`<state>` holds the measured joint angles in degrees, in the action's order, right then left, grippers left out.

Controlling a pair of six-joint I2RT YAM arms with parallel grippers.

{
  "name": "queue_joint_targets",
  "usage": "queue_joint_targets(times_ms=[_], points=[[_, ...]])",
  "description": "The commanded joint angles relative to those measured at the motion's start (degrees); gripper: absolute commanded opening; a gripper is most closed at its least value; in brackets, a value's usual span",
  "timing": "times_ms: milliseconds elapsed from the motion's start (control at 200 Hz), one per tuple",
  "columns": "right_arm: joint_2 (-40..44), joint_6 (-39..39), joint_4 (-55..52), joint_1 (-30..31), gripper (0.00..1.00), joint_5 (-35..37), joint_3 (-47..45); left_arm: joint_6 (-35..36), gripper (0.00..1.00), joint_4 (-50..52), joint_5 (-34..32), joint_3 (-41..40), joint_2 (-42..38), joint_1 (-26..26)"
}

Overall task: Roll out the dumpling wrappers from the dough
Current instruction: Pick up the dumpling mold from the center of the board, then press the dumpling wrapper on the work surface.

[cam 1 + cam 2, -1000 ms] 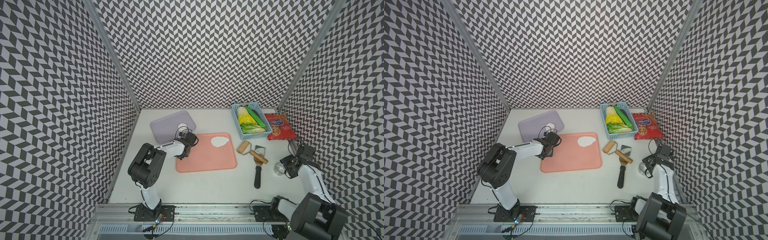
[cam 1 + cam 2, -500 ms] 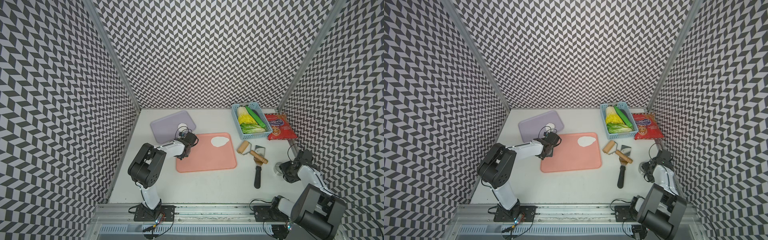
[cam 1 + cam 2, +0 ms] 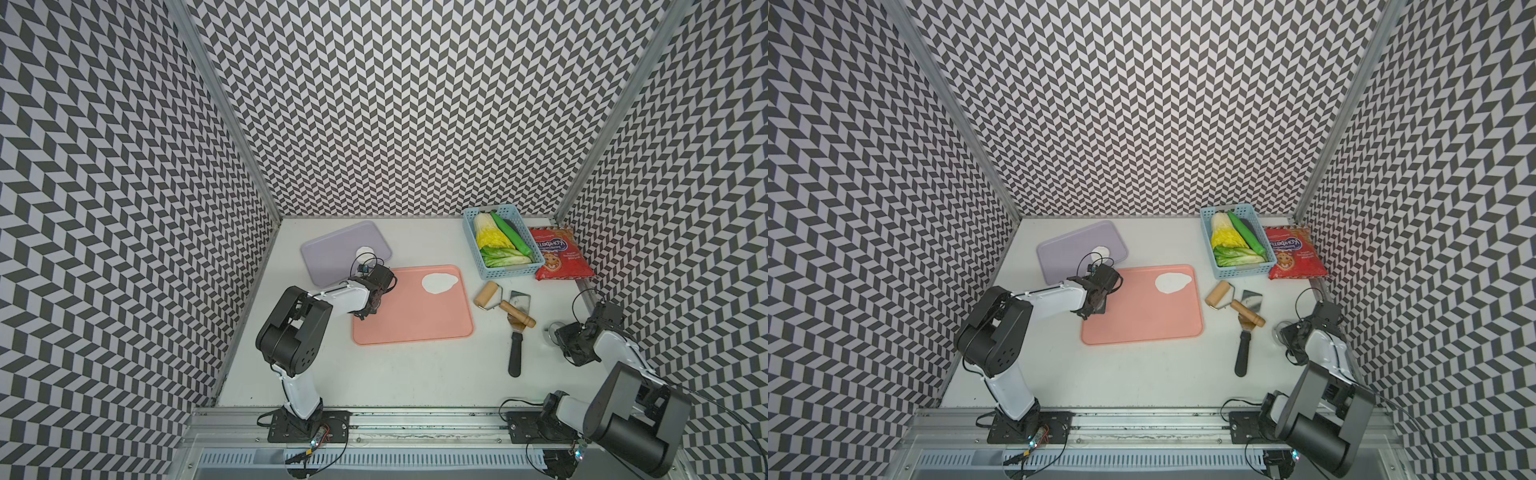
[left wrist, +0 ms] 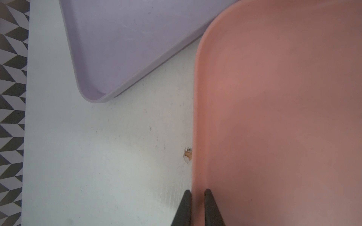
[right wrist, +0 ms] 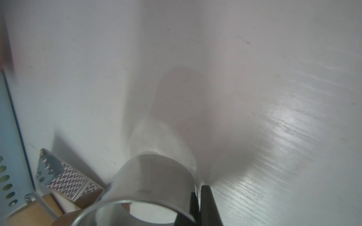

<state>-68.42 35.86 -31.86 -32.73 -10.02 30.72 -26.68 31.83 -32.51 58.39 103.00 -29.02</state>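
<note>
Between chevron walls (image 3: 374, 104), on the white table (image 3: 395, 374), the left gripper (image 4: 197, 192) hovers over the pink tray (image 4: 274, 117) rim; the right gripper (image 5: 199, 190) clamps the steel ring (image 5: 152, 180).

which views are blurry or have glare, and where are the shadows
Right wrist view: soft throughout, the steel ring smeared near the lens, streaky glare on the table, a dim shadow beyond the ring. Left wrist view: the pink tray looks hazy, the left claw is a dark unfocused silhouette. Both top views: sharp, evenly lit, faint shadows only.
</note>
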Motion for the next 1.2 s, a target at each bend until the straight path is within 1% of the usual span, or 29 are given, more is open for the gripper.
queue_joint_targets(times_ms=[0,105,175,235,320,345,411,466,581,686,776,816,941,1031,1112,1197], points=[[4.3,-2.1,0.7,1.0,0.00,-2.7,3.5,-0.7,0.16,2.7,0.9,-0.7,-0.8,-0.3],[6.3,-2.5,-0.5,4.6,0.00,-3.9,7.5,-0.6,0.16,2.9,1.0,0.0,-1.4,-0.3],[5.6,-3.0,-1.4,9.2,0.00,-3.7,10.6,-0.4,0.16,3.0,1.3,0.4,-1.9,-0.3],[4.2,-3.2,-1.9,14.6,0.00,-2.8,13.5,-0.3,0.16,2.9,1.5,0.7,-2.5,-0.2],[0.2,-3.6,-2.6,23.6,0.00,-1.8,18.4,0.0,0.17,3.1,2.2,1.1,-3.5,0.2],[-1.6,-3.7,-2.9,26.7,0.00,-1.6,20.2,0.0,0.21,3.1,2.5,1.3,-3.7,0.2],[-5.1,-4.1,-2.6,32.2,0.00,-2.2,23.3,0.2,0.30,3.3,3.7,2.2,-4.5,0.4],[-8.3,-4.5,-2.7,36.8,0.00,-2.1,26.2,0.3,0.34,3.5,4.9,3.3,-5.2,0.5],[-15.8,-5.8,-2.9,46.2,0.00,-0.9,32.2,0.6,0.38,3.4,7.4,4.9,-6.8,0.7],[-21.9,-6.4,-2.5,52.4,0.00,-1.0,35.7,1.7,0.39,3.6,10.3,6.5,-8.1,0.8],[-26.6,-7.0,-2.2,56.9,0.00,-0.4,38.3,3.0,0.38,2.8,15.2,7.2,-9.7,0.8],[-29.0,-7.3,-2.5,58.6,0.00,-0.1,39.8,5.3,0.38,2.2,18.0,7.4,-10.5,0.8],[-34.5,-7.8,-2.9,61.3,0.00,-0.9,42.6,7.5,0.36,1.1,27.2,8.8,-11.5,0.9],[-37.3,-8.4,-3.7,62.5,0.00,-0.6,44.5,8.5,0.24,-1.0,33.4,8.9,-12.1,0.8],[-40.1,-9.3,-5.7,63.5,0.00,0.3,46.3,8.6,0.24,-2.3,37.2,9.1,-12.1,0.8],[-42.2,-9.9,-6.8,64.5,0.00,2.5,47.2,8.3,0.24,-3.0,38.7,9.2,-11.8,0.9]])
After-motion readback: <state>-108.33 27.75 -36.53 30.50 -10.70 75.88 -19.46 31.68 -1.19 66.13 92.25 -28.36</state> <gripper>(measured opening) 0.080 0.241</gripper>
